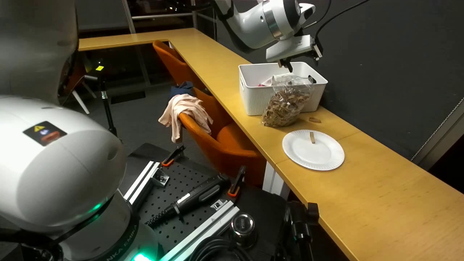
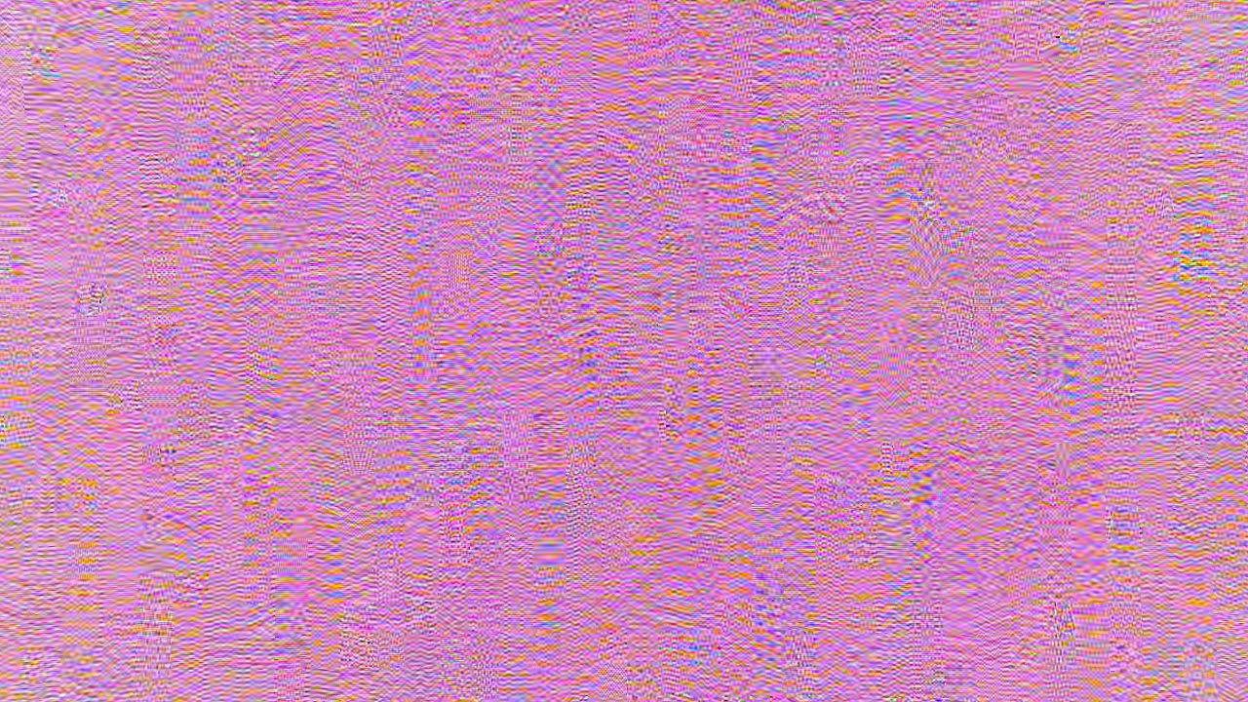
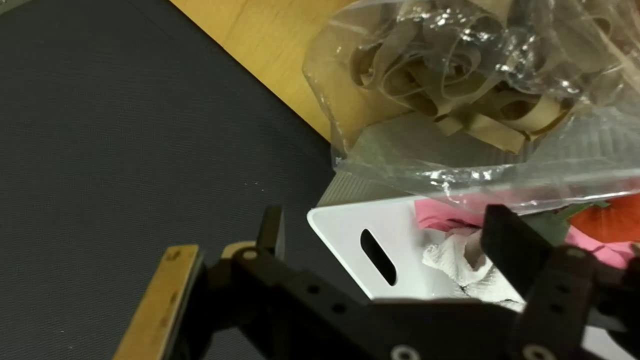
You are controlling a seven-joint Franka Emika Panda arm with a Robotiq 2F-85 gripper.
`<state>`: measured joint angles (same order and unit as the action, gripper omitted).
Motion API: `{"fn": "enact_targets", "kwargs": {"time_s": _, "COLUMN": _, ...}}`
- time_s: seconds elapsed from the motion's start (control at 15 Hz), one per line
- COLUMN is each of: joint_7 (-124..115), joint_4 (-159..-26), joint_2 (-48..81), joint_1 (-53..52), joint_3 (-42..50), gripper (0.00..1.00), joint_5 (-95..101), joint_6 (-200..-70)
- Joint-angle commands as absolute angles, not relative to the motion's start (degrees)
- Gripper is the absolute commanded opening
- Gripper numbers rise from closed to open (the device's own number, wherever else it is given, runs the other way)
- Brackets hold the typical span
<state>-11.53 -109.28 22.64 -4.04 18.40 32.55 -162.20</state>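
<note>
My gripper point(image 3: 386, 225) stands open with nothing between its fingers. In an exterior view one black finger point(image 1: 290, 67) shows just over the white bin point(image 1: 253, 99). The bin's corner and handle slot lie between the fingers in the wrist view, with white crumpled material point(image 3: 457, 257) and pink material point(image 3: 440, 214) inside. Close by, a clear plastic bag point(image 1: 284, 108) of tan curled bands leans upright against the bin's side, its top at the rim. The same bag point(image 3: 480, 90) fills the wrist view's upper right, apart from the fingers. A short tan strip point(image 1: 312, 137) rests on a white plate point(image 1: 313, 159).
Everything stands on a long wooden table point(image 1: 384, 192) along a dark wall point(image 1: 391, 83). Near the bag lies a small tan loop point(image 1: 314, 120). Orange chairs point(image 1: 232, 145), one draped with pale cloth point(image 1: 186, 110), line the near edge. An exterior view is only coloured noise.
</note>
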Motion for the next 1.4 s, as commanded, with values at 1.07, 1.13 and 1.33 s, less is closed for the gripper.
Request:
{"fn": "enact_targets", "kwargs": {"time_s": 1.07, "joint_7": 10.51, "joint_4": -117.33, "joint_2": 16.07, "joint_1": 11.81, "joint_3": 13.4, "gripper": 1.0, "joint_5": 7.88, "joint_6": -145.22}}
{"fn": "enact_targets", "kwargs": {"time_s": 1.13, "joint_7": 12.16, "joint_4": -115.64, "joint_2": 18.02, "joint_1": 12.37, "joint_3": 12.68, "gripper": 1.0, "joint_5": 6.92, "joint_6": -144.47}}
{"fn": "enact_targets", "kwargs": {"time_s": 1.33, "joint_7": 16.81, "joint_4": -110.4, "joint_2": 23.67, "joint_1": 14.59, "joint_3": 10.72, "gripper": 1.0, "joint_5": 4.48, "joint_6": -143.44}}
